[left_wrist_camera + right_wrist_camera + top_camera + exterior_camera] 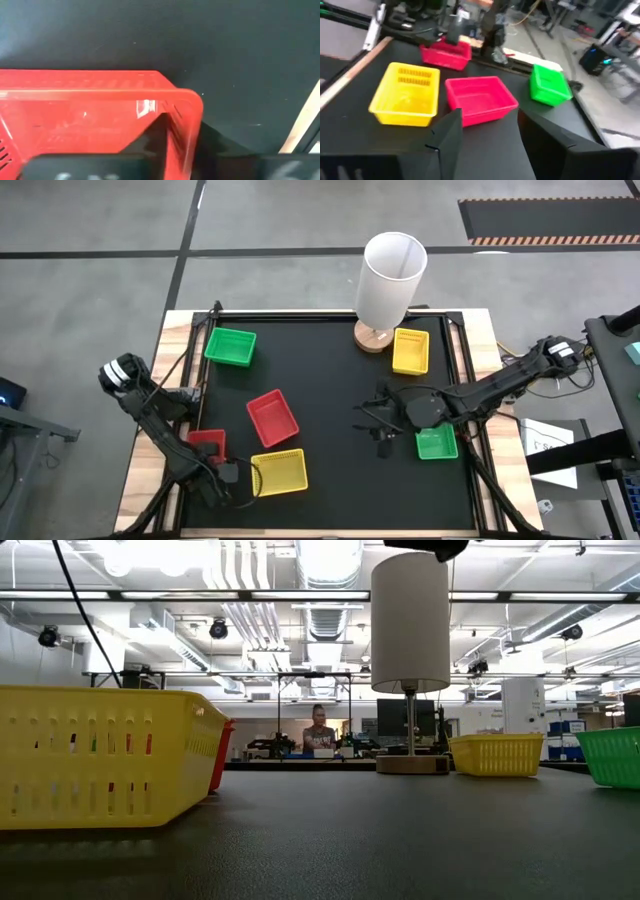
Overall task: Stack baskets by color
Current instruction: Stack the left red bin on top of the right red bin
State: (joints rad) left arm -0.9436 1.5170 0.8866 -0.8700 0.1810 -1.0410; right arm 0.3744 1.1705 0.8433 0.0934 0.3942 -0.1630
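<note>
- Our left fingers [232,473] grip the wall of the near-left red basket [207,444].
- Its match, the middle red basket [272,418], lies just ahead of them.
- Our right fingers [378,425], spread and empty, wait beside the green basket [437,443].

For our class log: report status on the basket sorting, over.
Left claw at red basket rim. Right claw open, empty, beside green basket. Nothing stacked yet.

Light: bright, even, coming off the ceiling strip lights [330,595]
Shadows: soft, faint on the desk [330,480]
Blur: left wrist view soft, red basket [100,115] smeared
Glare: white glint on its rim
</note>
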